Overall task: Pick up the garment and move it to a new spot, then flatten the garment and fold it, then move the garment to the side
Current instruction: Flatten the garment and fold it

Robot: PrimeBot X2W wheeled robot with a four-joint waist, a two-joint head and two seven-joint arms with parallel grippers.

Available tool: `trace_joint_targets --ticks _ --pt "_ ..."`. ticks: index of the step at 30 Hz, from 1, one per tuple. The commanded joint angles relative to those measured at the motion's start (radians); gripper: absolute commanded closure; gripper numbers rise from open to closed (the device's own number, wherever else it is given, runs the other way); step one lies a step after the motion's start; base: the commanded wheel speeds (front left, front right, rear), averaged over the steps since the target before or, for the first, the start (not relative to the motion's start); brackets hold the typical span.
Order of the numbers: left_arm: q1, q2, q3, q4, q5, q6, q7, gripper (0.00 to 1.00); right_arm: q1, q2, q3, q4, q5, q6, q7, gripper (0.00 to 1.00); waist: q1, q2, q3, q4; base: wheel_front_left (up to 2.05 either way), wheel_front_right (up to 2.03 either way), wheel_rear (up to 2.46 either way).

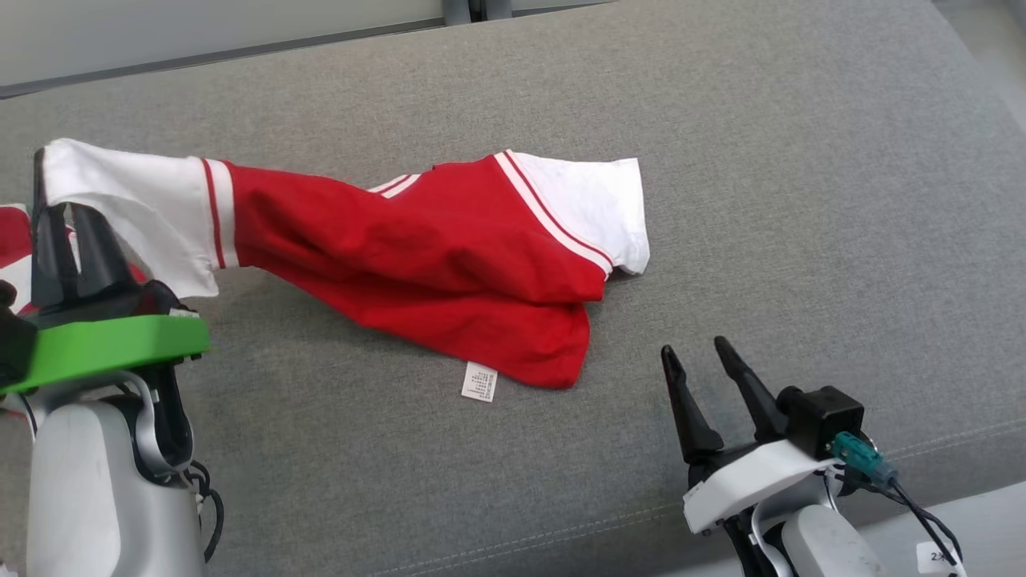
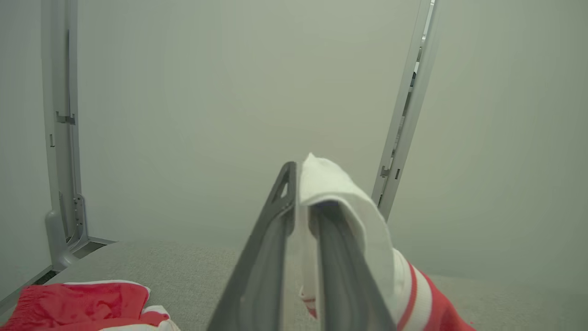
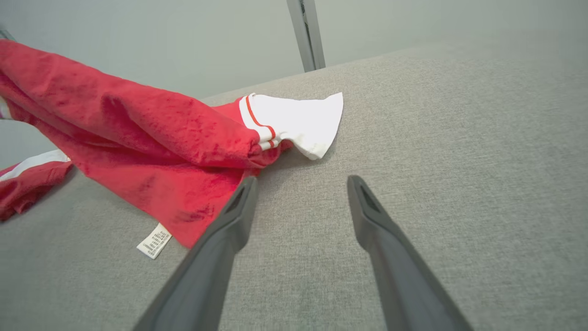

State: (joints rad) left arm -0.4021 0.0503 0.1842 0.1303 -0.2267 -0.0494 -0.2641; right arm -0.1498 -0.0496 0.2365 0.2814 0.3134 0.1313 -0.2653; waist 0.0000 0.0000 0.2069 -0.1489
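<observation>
The garment (image 1: 433, 256) is a red shirt with white, red-striped sleeves, stretched across the grey cushion (image 1: 801, 200). My left gripper (image 1: 56, 192) is shut on the left white sleeve and holds that end up off the surface; in the left wrist view the white cloth (image 2: 363, 216) drapes over the closed fingers (image 2: 298, 184). The right sleeve and red hem rest on the cushion, with a white label (image 1: 479, 381) at the hem. My right gripper (image 1: 694, 348) stands open and holds nothing, just right of the hem (image 3: 151, 138), its fingertips (image 3: 303, 180) apart over bare cushion.
Another red and white cloth (image 1: 12, 232) lies at the far left by my left arm, also seen as a red bundle (image 2: 82, 299). A pale wall with a metal post (image 2: 404, 115) stands behind the cushion. The cushion's front seam (image 1: 946, 445) runs at lower right.
</observation>
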Motion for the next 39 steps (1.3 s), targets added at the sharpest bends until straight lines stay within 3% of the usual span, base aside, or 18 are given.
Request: trace_joint_targets --ticks 1,10,13,24,25,27,33,39 --pt "0.025 0.001 -0.002 -0.008 0.004 -0.001 0.001 0.0 -0.01 -0.002 0.011 0.011 0.007 -0.001 0.0 0.0 0.0 0.0 -0.007 0.014 0.0 0.0 0.0" --pt "0.167 0.001 -0.052 -0.084 0.05 0.014 0.001 0.0 -0.03 -0.002 0.101 0.095 0.127 -0.001 0.0 0.0 0.0 0.0 -0.036 0.076 0.0 0.0 0.0" --pt "0.235 0.001 -0.123 -0.132 0.054 0.024 0.001 0.0 -0.053 -0.002 0.153 0.15 0.18 -0.001 0.0 0.0 0.0 0.0 -0.048 0.122 0.0 0.0 0.0" --pt "0.311 0.001 -0.269 -0.185 0.035 0.078 0.001 0.0 -0.153 -0.002 0.218 0.365 0.159 -0.001 0.0 0.0 0.0 0.0 -0.07 0.233 0.0 0.0 0.0" --pt "0.311 0.001 -0.274 -0.186 0.04 0.081 0.001 0.0 -0.162 -0.002 0.216 0.379 0.153 -0.001 0.0 0.07 0.0 0.0 -0.071 0.24 0.0 0.0 0.0" --pt "0.311 0.001 -0.278 -0.187 0.044 0.088 0.001 0.0 -0.172 -0.002 0.212 0.396 0.138 -0.001 0.0 1.0 0.0 0.0 -0.074 0.248 0.0 0.0 0.0" --pt "0.327 0.001 -0.266 -0.188 0.044 0.102 0.001 0.0 -0.167 -0.004 0.121 0.372 0.096 -0.001 0.0 1.0 0.0 0.0 -0.082 0.241 0.0 0.0 0.0" --pt "0.335 0.001 -0.275 -0.178 0.039 0.097 0.001 0.0 -0.162 -0.041 -0.013 0.241 0.034 -0.001 0.0 1.0 0.0 0.0 -0.094 0.199 0.0 0.0 0.0"
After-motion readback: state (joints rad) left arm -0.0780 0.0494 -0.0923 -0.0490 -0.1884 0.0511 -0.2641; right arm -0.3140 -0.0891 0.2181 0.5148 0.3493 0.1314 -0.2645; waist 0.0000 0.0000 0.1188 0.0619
